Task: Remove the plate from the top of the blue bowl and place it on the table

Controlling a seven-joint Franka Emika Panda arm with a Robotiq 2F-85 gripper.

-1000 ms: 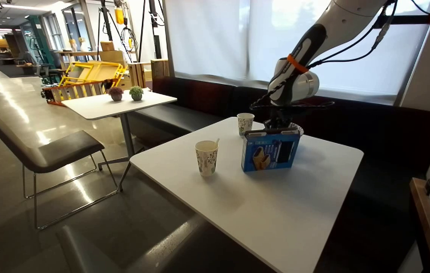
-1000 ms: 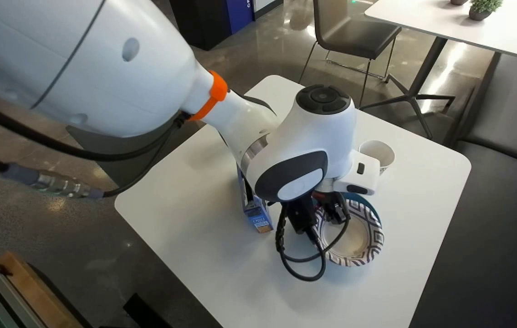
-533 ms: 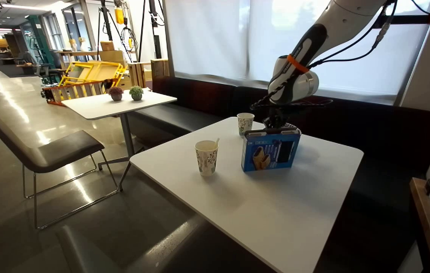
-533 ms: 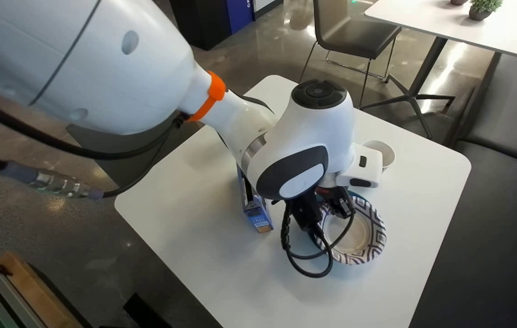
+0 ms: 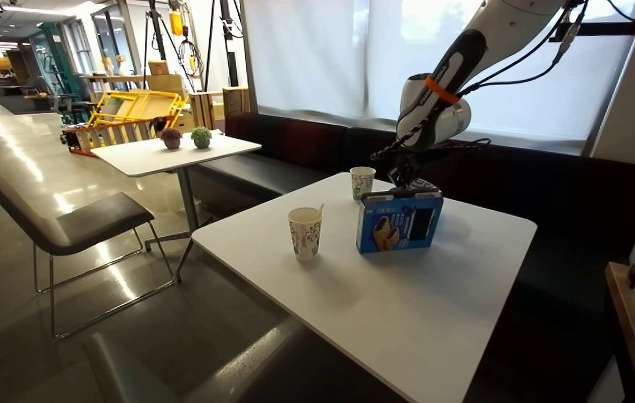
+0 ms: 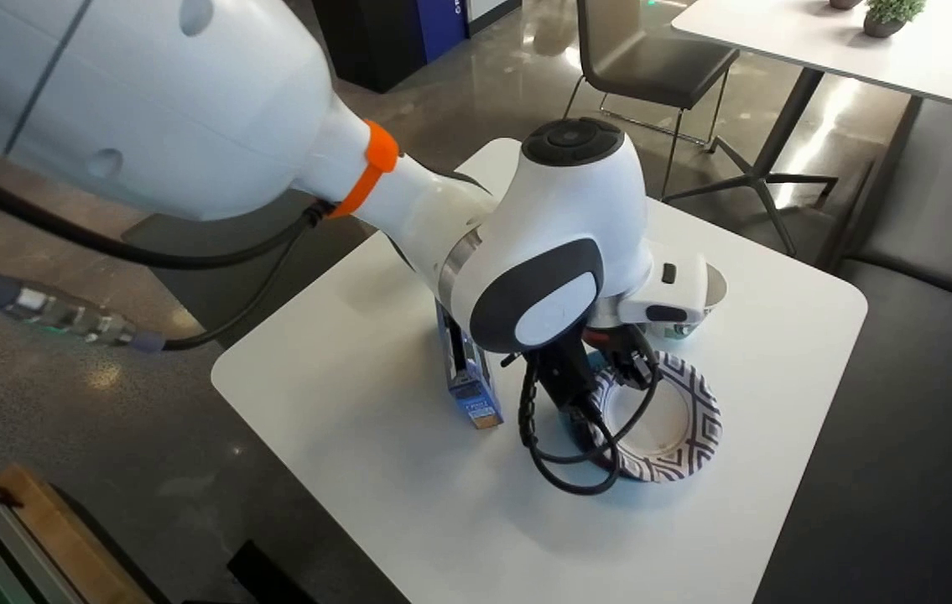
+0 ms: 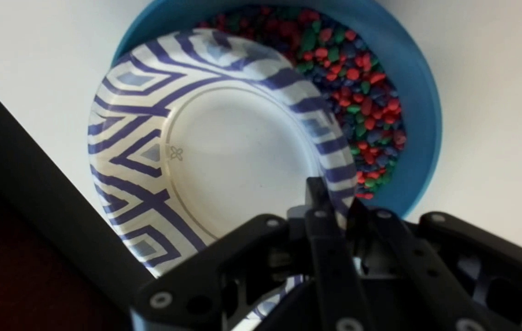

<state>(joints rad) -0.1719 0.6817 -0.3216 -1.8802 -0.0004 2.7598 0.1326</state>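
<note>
The plate (image 7: 238, 151) is a white paper plate with a purple patterned rim; it also shows in both exterior views (image 6: 700, 415) (image 5: 424, 183). My gripper (image 7: 338, 202) is shut on its rim, one finger inside the plate and one outside. The plate is tilted and covers part of the round blue bowl (image 7: 419, 119), which holds red, green and blue pebbles. I cannot tell whether they touch. In an exterior view the gripper (image 5: 404, 178) is above and behind a blue box, which hides the bowl. The bowl stands on the white table (image 6: 442, 503).
The upright blue snack box (image 5: 398, 224) stands near the bowl. A patterned paper cup (image 5: 362, 183) stands beyond it, close to the arm in an exterior view (image 6: 715, 289). Another paper cup with a stick (image 5: 305, 234) stands nearer the table's edge. A dark bench (image 6: 886, 470) borders the table.
The arm has risen a little. The plate has risen with the gripper, tilted, and shifted slightly towards the bench. The box and cups have not moved.
</note>
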